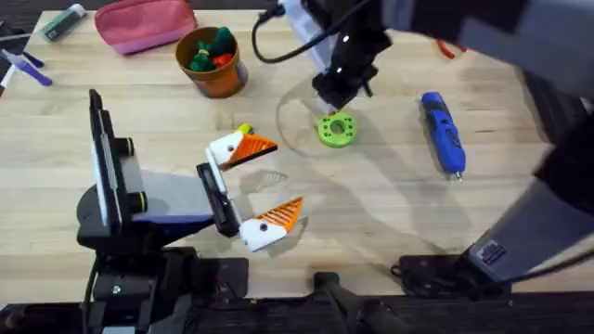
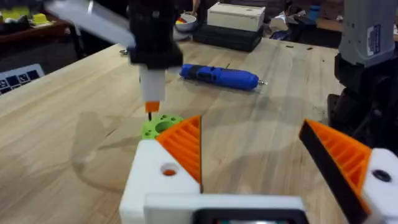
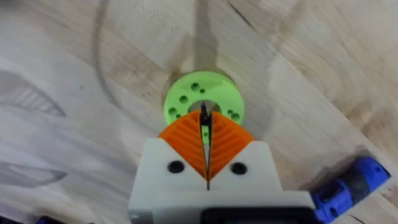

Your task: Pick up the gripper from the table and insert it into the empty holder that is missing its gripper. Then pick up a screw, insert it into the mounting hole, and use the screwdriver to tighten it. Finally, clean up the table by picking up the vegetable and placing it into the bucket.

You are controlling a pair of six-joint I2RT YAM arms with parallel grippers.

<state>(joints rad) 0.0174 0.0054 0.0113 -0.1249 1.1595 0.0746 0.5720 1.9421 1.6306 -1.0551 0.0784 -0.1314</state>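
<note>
Right gripper pinched on a thin screw over green ring: tiny, stiff, slippery, so I'd grip mid-shank. Left gripper is apart, empty.

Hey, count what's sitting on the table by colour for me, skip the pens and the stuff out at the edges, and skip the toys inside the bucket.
Blue: 1, the screwdriver
Green: 1, the ring
Yellow: 1, the vegetable
Orange-brown: 1, the bucket
Pink: 1, the pouch
Total: 5
</note>
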